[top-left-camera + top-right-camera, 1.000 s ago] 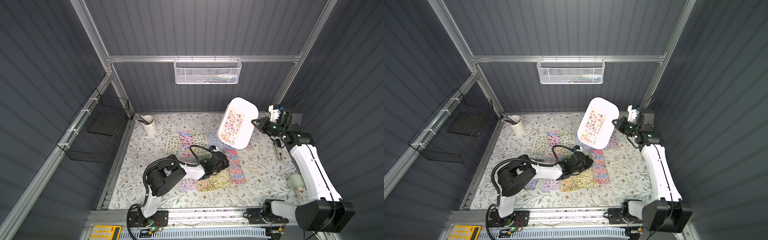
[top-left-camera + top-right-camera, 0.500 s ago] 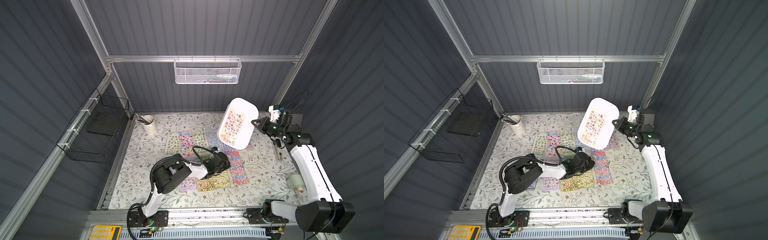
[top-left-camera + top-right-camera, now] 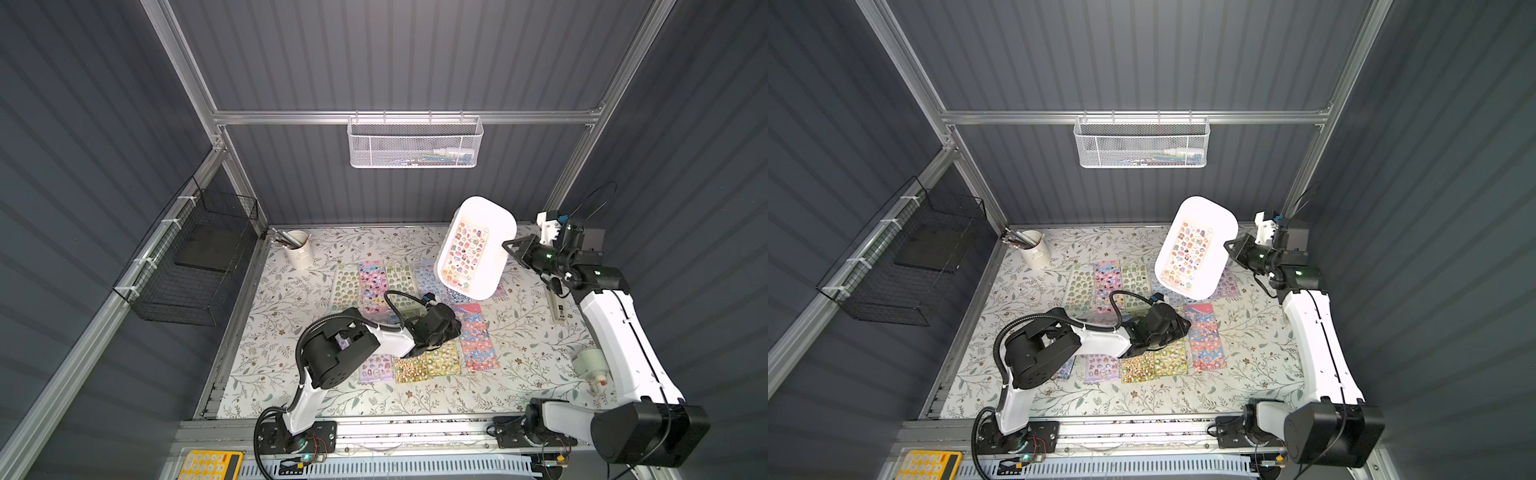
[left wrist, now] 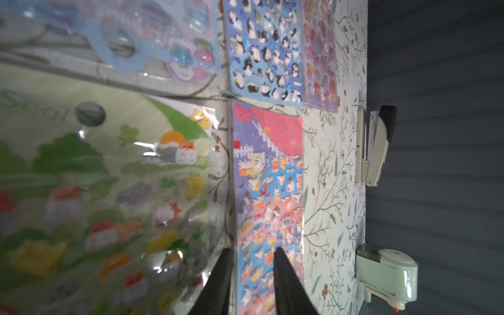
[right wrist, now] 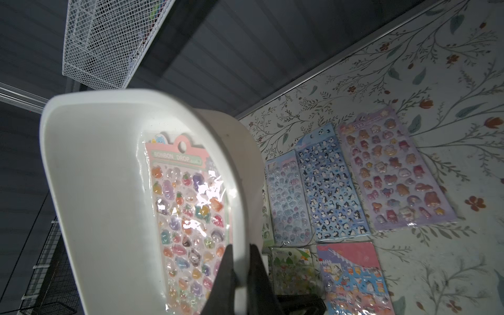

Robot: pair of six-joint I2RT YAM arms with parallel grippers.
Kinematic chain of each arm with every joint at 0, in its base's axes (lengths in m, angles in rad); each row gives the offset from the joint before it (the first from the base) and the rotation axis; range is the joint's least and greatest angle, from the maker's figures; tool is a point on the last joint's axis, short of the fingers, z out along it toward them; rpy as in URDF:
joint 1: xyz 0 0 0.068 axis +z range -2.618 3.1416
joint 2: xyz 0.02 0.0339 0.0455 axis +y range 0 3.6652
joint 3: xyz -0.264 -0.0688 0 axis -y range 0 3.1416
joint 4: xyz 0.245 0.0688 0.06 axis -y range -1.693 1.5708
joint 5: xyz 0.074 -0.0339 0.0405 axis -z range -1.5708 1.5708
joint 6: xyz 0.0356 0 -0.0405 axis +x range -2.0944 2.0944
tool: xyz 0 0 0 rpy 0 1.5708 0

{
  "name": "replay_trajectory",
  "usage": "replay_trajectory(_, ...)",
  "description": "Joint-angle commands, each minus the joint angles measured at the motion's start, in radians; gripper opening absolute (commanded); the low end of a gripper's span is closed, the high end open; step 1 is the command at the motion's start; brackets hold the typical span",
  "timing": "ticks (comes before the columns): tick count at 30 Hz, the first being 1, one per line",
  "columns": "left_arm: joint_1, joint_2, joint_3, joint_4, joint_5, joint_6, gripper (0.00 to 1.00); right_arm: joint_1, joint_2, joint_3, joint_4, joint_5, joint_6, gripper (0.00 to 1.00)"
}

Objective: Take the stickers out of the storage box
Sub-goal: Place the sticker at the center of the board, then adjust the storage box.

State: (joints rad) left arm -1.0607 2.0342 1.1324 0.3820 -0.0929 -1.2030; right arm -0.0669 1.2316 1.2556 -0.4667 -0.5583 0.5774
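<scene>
My right claw [image 5: 241, 248] clamps the tilted box [image 5: 95, 177] by its rim. The sheet [image 5: 185, 207] inside looks light, floppy and slick, so pinch its end by the box wall. My left claw [image 4: 252, 251] is parted, empty.

Up at the table's [image 3: 519, 374] 1 o'clock corner, the storage box [image 3: 496, 245] is off the surface. It is a shallow white tray with rounded corners, tipped steeply, its open face turned toward the middle. One pink-headed sheet [image 5: 188, 207] of glossy little figures lies flat against its floor. The other stickers [image 3: 372, 286] lie flat around the centre: green, pink, green, blues and purple toward 12 o'clock, purple, orange-yellow and green toward 6, and a pink-and-blue sheet [image 3: 476, 338] at 3.
</scene>
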Motion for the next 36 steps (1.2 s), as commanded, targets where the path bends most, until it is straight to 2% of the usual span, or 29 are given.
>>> replay_trajectory(1, -0.010, -0.101, 0.003, -0.028, -0.034, 0.090, 0.29, -0.005, -0.008, -0.001, 0.021, -0.031, 0.010, 0.00)
replay_trajectory(8, -0.058, -0.247, -0.042, -0.080, -0.048, 0.285, 0.30, -0.002, 0.009, 0.005, -0.005, -0.013, -0.012, 0.00)
replay_trajectory(11, -0.102, -0.341, -0.103, -0.140, -0.109, 0.381, 0.31, -0.004, 0.030, 0.012, -0.027, 0.018, -0.037, 0.00)
replay_trajectory(16, -0.129, -0.542, -0.238, -0.226, -0.210, 0.424, 0.30, 0.001, 0.056, -0.005, -0.015, 0.052, -0.048, 0.00)
replay_trajectory(21, -0.133, -0.707, -0.282, -0.374, -0.309, 0.473, 0.30, 0.011, 0.086, -0.014, 0.000, 0.060, -0.056, 0.00)
replay_trajectory(26, -0.133, -0.808, -0.215, -0.520, -0.436, 0.574, 0.31, 0.046, 0.116, -0.031, 0.017, 0.080, -0.062, 0.00)
replay_trajectory(31, -0.124, -0.773, -0.051, -0.694, -0.511, 0.669, 0.32, 0.100, 0.136, -0.044, 0.015, 0.106, -0.075, 0.00)
replay_trajectory(33, -0.102, -0.748, -0.003, -0.748, -0.519, 0.678, 0.33, 0.121, 0.133, -0.052, 0.016, 0.117, -0.077, 0.00)
replay_trajectory(36, -0.028, -0.713, 0.044, -0.779, -0.450, 0.684, 0.36, 0.162, 0.131, -0.059, 0.013, 0.137, -0.083, 0.00)
